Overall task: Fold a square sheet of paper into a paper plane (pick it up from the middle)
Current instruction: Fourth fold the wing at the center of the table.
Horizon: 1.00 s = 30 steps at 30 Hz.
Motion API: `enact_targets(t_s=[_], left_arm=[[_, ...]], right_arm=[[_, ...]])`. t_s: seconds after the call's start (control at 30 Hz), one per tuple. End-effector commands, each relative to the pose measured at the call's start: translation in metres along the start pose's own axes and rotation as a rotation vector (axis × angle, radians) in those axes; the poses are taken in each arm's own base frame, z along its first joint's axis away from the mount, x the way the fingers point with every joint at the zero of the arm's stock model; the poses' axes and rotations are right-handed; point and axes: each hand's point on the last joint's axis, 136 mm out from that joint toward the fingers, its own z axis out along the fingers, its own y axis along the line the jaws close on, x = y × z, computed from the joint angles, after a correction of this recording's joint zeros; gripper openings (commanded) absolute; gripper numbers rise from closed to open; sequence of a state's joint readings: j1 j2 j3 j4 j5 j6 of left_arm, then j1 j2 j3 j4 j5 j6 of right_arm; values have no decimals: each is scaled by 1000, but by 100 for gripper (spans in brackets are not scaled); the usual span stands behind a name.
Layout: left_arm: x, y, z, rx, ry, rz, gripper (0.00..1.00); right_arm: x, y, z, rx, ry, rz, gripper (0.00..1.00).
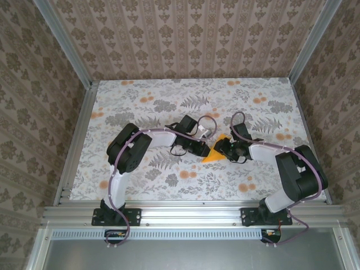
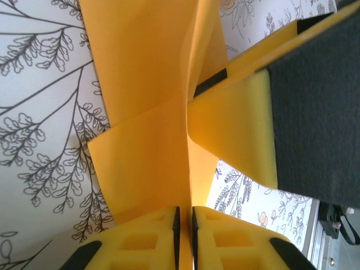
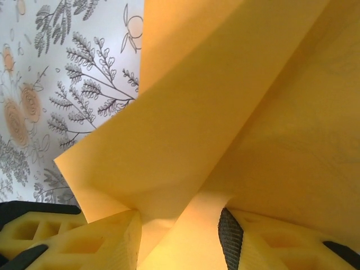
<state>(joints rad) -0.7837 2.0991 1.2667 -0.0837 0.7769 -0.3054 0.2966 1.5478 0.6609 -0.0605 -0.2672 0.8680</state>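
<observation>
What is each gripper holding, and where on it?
The left gripper pinches the orange paper at a fold; the right gripper straddles it, grip unclear.

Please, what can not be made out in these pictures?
Top view: the folds of the paper, too small, partly under the left gripper and right gripper.
Right wrist view: whether the jaws clamp the paper; its edges leave the frame.
Left wrist view: the paper behind the right gripper's finger.

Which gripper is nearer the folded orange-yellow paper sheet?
Left, barely: left gripper pinches the folded orange-yellow paper sheet from the left; right gripper straddles its right side, jaws apart.
</observation>
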Motion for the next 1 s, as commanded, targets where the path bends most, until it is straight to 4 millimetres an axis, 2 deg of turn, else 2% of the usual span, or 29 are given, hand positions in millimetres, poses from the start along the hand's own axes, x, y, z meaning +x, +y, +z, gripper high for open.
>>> enact_targets(t_s=[0.0, 0.3, 0.73, 0.97], left_arm=[[-5, -7, -11, -13, -8, -3, 20], [-8, -5, -22, -81, -47, 22, 22], [8, -5, -13, -75, 3, 22, 21], [16, 3, -9, -107, 32, 10, 10]], right_arm=[[12, -48, 7, 205, 32, 77, 44], [15, -60, 8, 265, 47, 92, 42], [18, -65, 11, 298, 61, 124, 41], [19, -69, 10, 315, 63, 130, 41]])
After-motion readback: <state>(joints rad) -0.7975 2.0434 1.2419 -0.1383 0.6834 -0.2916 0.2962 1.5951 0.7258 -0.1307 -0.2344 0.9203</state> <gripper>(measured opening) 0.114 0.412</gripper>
